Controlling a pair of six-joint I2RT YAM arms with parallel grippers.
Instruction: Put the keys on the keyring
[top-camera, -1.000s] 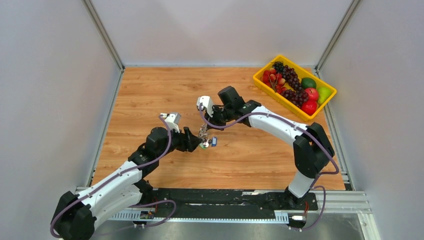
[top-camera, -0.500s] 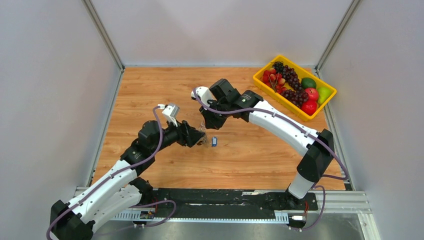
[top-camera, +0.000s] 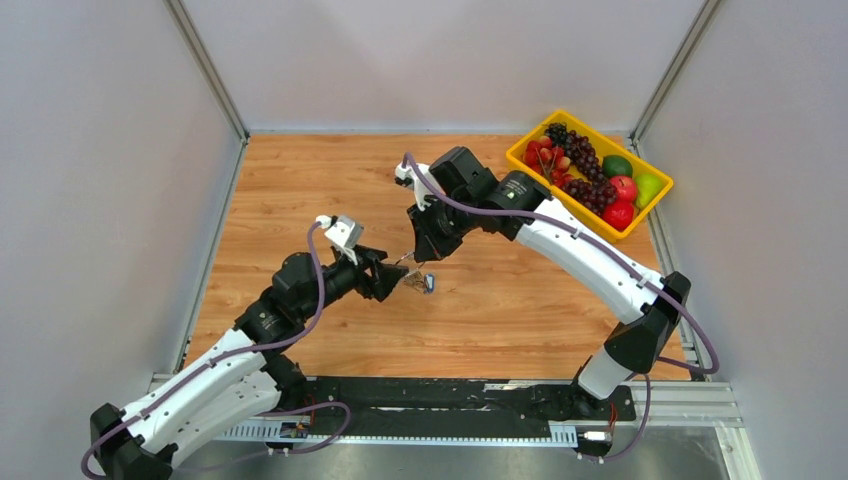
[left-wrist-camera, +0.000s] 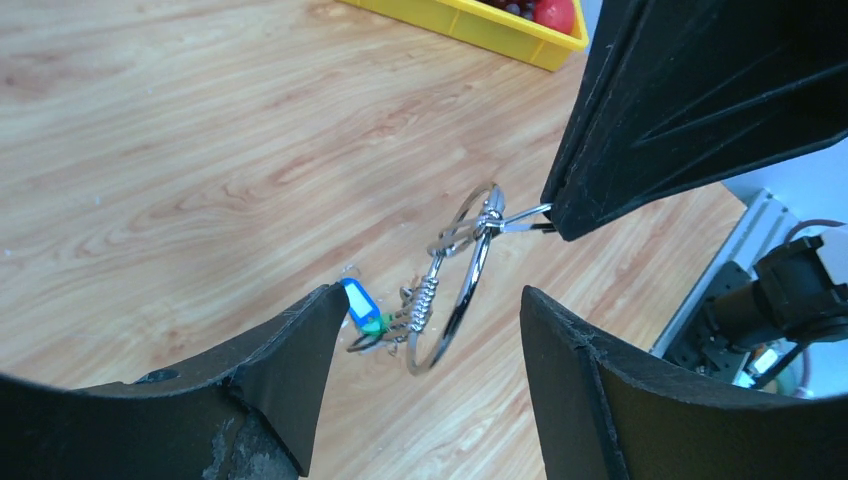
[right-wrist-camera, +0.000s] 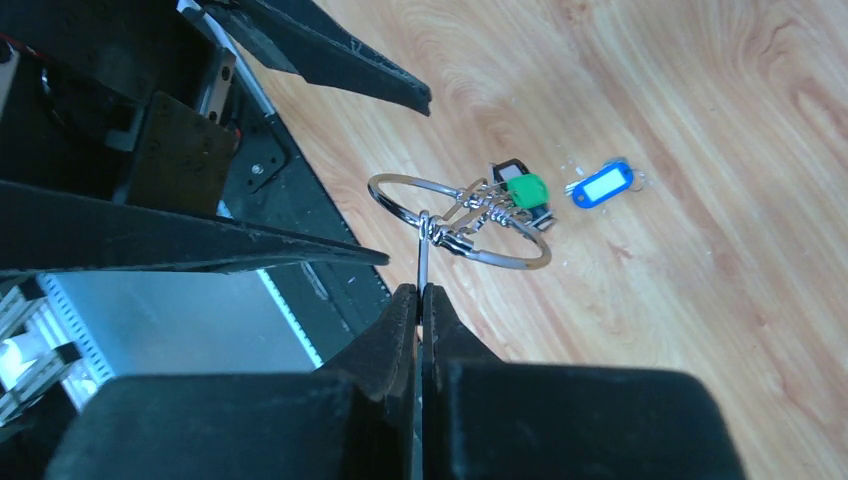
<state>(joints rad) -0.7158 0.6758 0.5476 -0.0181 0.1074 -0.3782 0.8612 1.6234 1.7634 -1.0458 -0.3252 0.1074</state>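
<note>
The silver keyring (right-wrist-camera: 462, 222) hangs above the wooden table, tilted, with my right gripper (right-wrist-camera: 421, 290) shut on a thin metal link at its edge. Keys with a green tag (right-wrist-camera: 527, 188) and a black tag (right-wrist-camera: 508, 170) dangle from the ring. A blue key tag (right-wrist-camera: 601, 185) lies on the wood just beside them. My left gripper (left-wrist-camera: 432, 300) is open, its fingers (left-wrist-camera: 300, 350) on either side of the keyring (left-wrist-camera: 468, 285) without touching it. In the top view the ring (top-camera: 409, 271) sits between my left gripper (top-camera: 393, 276) and my right gripper (top-camera: 418, 252).
A yellow basket (top-camera: 560, 201) of fruit stands at the back right of the table. Grey walls close in the left, back and right sides. The black mounting rail (top-camera: 450, 395) runs along the near edge.
My right arm has lifted its gripper higher, still holding the keyring. The left arm has stretched slightly forward, jaws still open.
</note>
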